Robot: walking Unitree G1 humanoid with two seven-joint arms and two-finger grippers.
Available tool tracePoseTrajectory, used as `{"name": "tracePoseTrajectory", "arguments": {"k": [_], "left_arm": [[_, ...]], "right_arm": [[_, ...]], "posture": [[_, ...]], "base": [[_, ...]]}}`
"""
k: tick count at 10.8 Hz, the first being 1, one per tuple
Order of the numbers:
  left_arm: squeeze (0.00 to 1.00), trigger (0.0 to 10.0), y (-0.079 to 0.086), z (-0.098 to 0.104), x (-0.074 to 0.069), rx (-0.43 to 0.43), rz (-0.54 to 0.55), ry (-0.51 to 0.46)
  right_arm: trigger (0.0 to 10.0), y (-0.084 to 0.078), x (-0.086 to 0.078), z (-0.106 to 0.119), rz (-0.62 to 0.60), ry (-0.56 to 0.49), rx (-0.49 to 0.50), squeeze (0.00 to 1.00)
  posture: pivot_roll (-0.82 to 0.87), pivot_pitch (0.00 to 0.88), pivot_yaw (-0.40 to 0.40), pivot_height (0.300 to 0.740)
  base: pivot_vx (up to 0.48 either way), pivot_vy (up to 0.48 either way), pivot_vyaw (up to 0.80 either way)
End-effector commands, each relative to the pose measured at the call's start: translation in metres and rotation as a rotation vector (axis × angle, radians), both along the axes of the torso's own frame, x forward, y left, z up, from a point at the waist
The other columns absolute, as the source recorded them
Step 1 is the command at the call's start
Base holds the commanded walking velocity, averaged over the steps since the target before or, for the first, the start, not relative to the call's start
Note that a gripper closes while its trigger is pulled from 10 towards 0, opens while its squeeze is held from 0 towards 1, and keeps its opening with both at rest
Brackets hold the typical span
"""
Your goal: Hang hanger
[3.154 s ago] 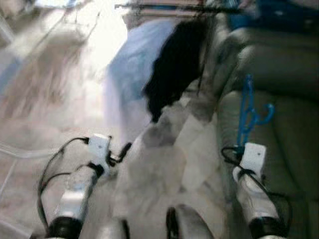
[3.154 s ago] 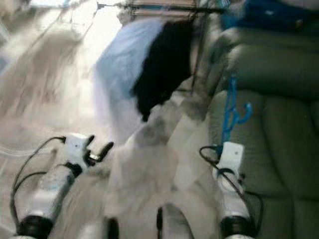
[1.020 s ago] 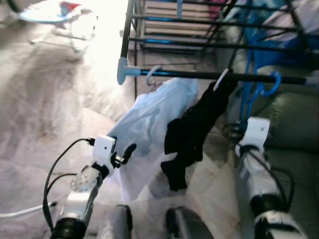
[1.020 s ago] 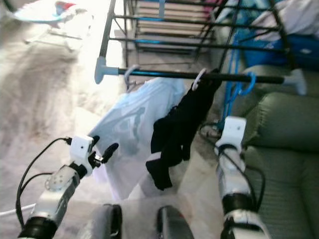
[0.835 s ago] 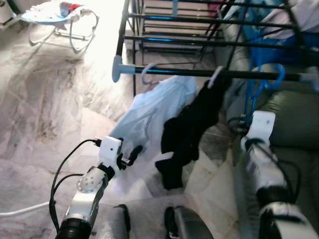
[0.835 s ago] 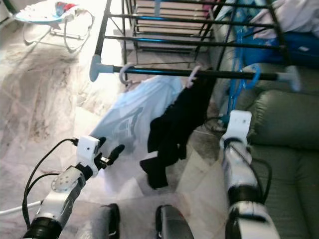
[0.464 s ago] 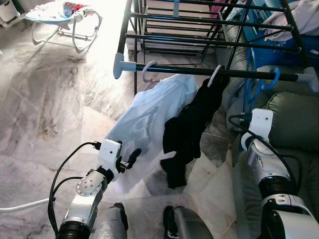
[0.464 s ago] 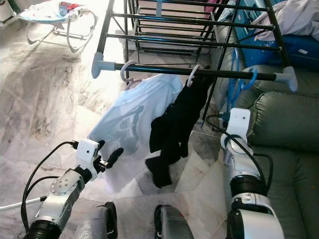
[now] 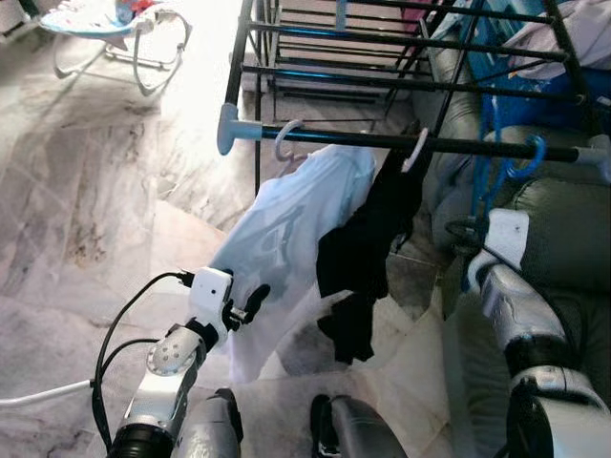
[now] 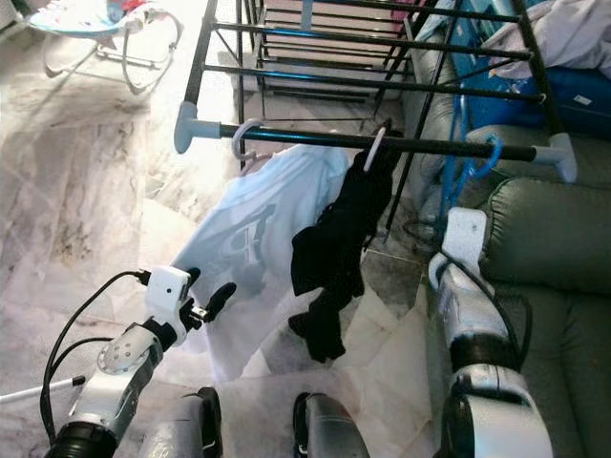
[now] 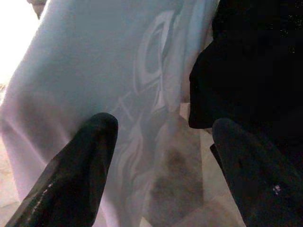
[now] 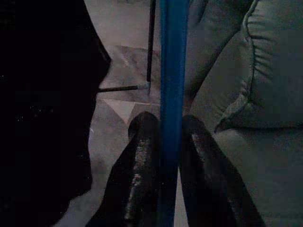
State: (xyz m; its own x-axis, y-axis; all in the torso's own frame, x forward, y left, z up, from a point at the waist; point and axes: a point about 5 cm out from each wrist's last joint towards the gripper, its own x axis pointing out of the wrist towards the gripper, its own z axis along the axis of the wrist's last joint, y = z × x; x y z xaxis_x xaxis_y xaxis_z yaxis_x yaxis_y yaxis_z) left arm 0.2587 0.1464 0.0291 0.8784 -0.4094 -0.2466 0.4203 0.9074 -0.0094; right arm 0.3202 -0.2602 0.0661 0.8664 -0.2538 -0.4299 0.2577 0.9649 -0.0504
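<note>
A blue plastic hanger [image 10: 461, 157] hangs upright at the right end of the black drying-rack rail [image 10: 305, 136], its hook [image 10: 493, 151] curled over the rail. My right gripper [image 12: 165, 122] is shut on the hanger's lower bar, just below the rail and in front of the sofa. A white T-shirt [image 9: 286, 229] and a black garment [image 9: 368, 253] hang from white hangers further left on the same rail. My left gripper [image 9: 250, 301] is open and holds nothing, low beside the T-shirt's hem.
A green sofa [image 9: 568, 219] stands close on the right. More rack bars [image 9: 382, 43] and blue bins with laundry [image 10: 573, 91] lie behind the rail. A baby bouncer [image 9: 115, 24] sits far left on the marble floor, and a white cable [image 9: 38, 396] lies near my left side.
The blue hanger has gone up from in front of the sofa to the rail, and its hook now sits over it. The camera has lifted toward the rack. My left arm has moved forward toward the rack.
</note>
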Motion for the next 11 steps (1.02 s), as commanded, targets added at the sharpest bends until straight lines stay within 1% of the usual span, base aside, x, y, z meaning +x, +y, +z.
{"name": "tracePoseTrajectory", "arguments": {"k": [1, 2, 3, 4, 5, 6, 7, 9, 10, 11], "left_arm": [[0.00, 10.0, 0.000, -0.004, -0.003, 0.025, 0.008, 0.019], [0.00, 10.0, 0.002, -0.003, -0.002, 0.046, 0.027, 0.001], [0.00, 10.0, 0.004, -0.002, -0.001, 0.037, 0.044, 0.001], [0.00, 10.0, 0.005, -0.001, -0.002, 0.049, 0.061, -0.008], [0.00, 10.0, 0.005, -0.001, -0.004, 0.055, 0.067, -0.015], [0.00, 10.0, 0.008, -0.004, -0.008, 0.084, 0.080, -0.010], [0.00, 10.0, 0.010, -0.005, -0.011, 0.074, 0.084, -0.006], [0.00, 10.0, 0.013, -0.006, -0.014, 0.075, 0.102, -0.005], [0.00, 10.0, 0.012, -0.006, -0.012, 0.071, 0.112, 0.000], [0.00, 10.0, 0.012, -0.006, -0.011, 0.076, 0.107, 0.002]], "right_arm": [[10.0, -0.006, -0.005, 0.000, -0.021, -0.022, -0.042, 1.00], [10.0, -0.009, -0.008, 0.001, -0.030, -0.044, -0.076, 1.00], [10.0, -0.008, -0.015, 0.000, -0.039, -0.076, -0.068, 1.00], [10.0, -0.007, -0.022, -0.001, -0.032, -0.108, -0.088, 1.00], [10.0, -0.004, -0.034, -0.003, -0.030, -0.140, -0.107, 1.00], [10.0, 0.004, -0.050, -0.008, -0.007, -0.175, -0.129, 1.00], [10.0, 0.009, -0.068, -0.011, -0.030, -0.216, -0.139, 1.00], [10.0, 0.014, -0.084, -0.008, -0.041, -0.249, -0.198, 1.00], [10.0, 0.013, -0.086, 0.009, -0.044, -0.338, -0.311, 1.00], [10.0, 0.015, -0.084, 0.014, -0.049, -0.360, -0.304, 1.00]], "posture": [[-0.03, 0.190, -0.078, 0.740], [-0.03, 0.193, -0.077, 0.740], [-0.03, 0.193, -0.076, 0.740], [-0.03, 0.193, -0.075, 0.740], [-0.03, 0.191, -0.074, 0.740], [-0.03, 0.186, -0.072, 0.740], [-0.03, 0.183, -0.066, 0.740], [-0.04, 0.187, -0.061, 0.740], [-0.04, 0.190, -0.058, 0.740], [-0.04, 0.192, -0.056, 0.740]], "base": [[0.000, 0.000, 0.00], [0.000, 0.000, 0.00], [0.000, 0.000, 0.00], [0.000, 0.000, 0.00], [0.000, 0.000, 0.00], [0.000, 0.000, 0.00], [0.000, 0.000, 0.00], [0.000, 0.000, 0.00], [0.000, 0.000, 0.00], [0.000, 0.000, 0.00]]}}
